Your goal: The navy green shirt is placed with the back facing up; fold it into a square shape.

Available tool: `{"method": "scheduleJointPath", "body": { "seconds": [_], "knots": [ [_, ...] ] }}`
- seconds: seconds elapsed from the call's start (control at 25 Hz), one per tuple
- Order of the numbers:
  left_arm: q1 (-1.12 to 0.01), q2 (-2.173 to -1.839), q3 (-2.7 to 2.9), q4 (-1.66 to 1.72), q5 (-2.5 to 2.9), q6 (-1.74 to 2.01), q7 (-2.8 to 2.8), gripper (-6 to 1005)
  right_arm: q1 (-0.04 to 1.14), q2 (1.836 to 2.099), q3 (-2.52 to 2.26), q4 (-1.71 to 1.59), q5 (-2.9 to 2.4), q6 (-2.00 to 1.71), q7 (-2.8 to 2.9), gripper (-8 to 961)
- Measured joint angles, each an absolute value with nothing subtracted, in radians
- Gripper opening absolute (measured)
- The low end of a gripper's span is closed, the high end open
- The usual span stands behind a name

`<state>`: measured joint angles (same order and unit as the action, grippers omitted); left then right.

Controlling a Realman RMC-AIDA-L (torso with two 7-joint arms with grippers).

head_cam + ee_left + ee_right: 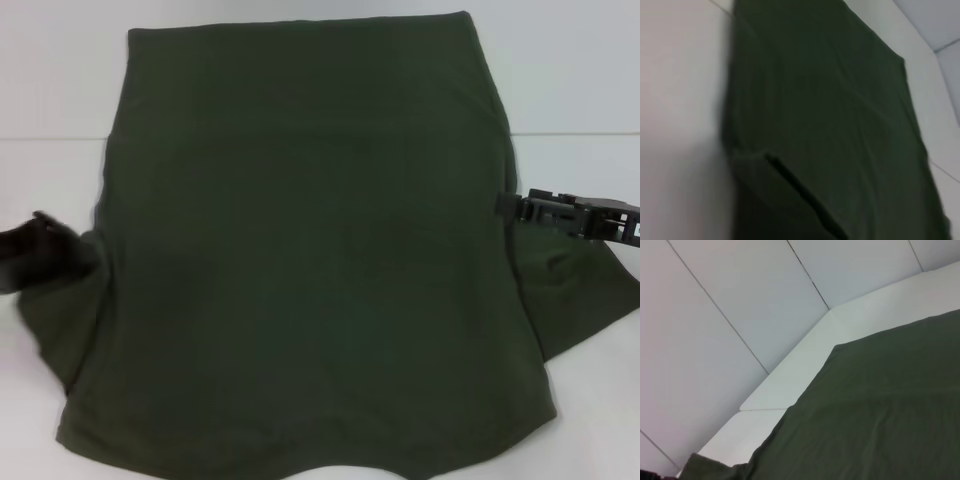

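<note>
The shirt (310, 250) lies spread flat, plain side up, across the white table (50, 170), covering most of the head view, its hem toward the far edge and its sleeves flaring out near the robot. The right gripper (512, 207) sits at the shirt's right edge, just above the right sleeve, its dark body reaching in from the side; whether its fingers are parted or pinching cloth cannot be told from these pictures. The left gripper (40, 245) is a dark, blurred shape at the left sleeve, touching or just beside the fabric, and its grip cannot be told either. The left wrist view shows a ridge of cloth where the sleeve meets the body; the right wrist view shows the flat fabric ending short of the far table edge.

The shirt looks light, limp and thin, likely to sag and drag rather than hold a line, and to wrinkle if pulled from one point. The sensible holds appear to be the sleeve edges and side seams, pinched low against the table at both sides at once so that each fold comes over evenly.
</note>
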<state>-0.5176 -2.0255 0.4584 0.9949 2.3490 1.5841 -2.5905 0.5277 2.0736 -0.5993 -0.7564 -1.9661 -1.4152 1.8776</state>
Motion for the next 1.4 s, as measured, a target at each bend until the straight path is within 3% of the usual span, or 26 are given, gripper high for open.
{"method": "scheduleJointPath", "body": {
  "seconds": [0.16,0.4,0.76,0.88,1.04,1.12,1.32,1.4],
  "knots": [
    [-0.581,-2.047,0.464,0.9,2.347,1.53,-2.586,22,0.528,2.073,-0.597,-0.754,-1.969,-1.412,1.878,912],
    [-0.645,-2.015,0.533,0.72,2.361,1.487,-2.534,42,0.526,2.072,-0.596,-0.753,-1.971,-1.407,1.878,911],
    [-0.461,-2.015,0.428,0.787,2.063,1.713,-1.957,192,0.515,2.049,-0.601,-0.757,-1.971,-1.429,1.878,911],
    [-0.407,-2.037,0.435,0.788,2.059,1.724,-1.75,287,0.51,2.019,-0.603,-0.788,-2.005,-1.463,1.922,912],
    [-0.384,-2.053,0.409,0.778,2.051,1.709,-1.714,444,0.524,1.932,-0.6,-0.84,-2.19,-1.466,2.188,912],
    [-0.384,-2.056,0.398,0.776,2.049,1.706,-1.721,526,0.534,1.902,-0.589,-0.875,-2.289,-1.461,2.302,912],
    [-0.396,-2.059,0.393,0.777,2.04,1.704,-1.735,755,0.569,1.892,-0.559,-0.982,-2.485,-1.455,2.431,912],
    [-0.4,-2.059,0.393,0.776,2.029,1.703,-1.735,754,0.59,1.896,-0.566,-0.978,-2.519,-1.444,2.429,912]
  ]
}}
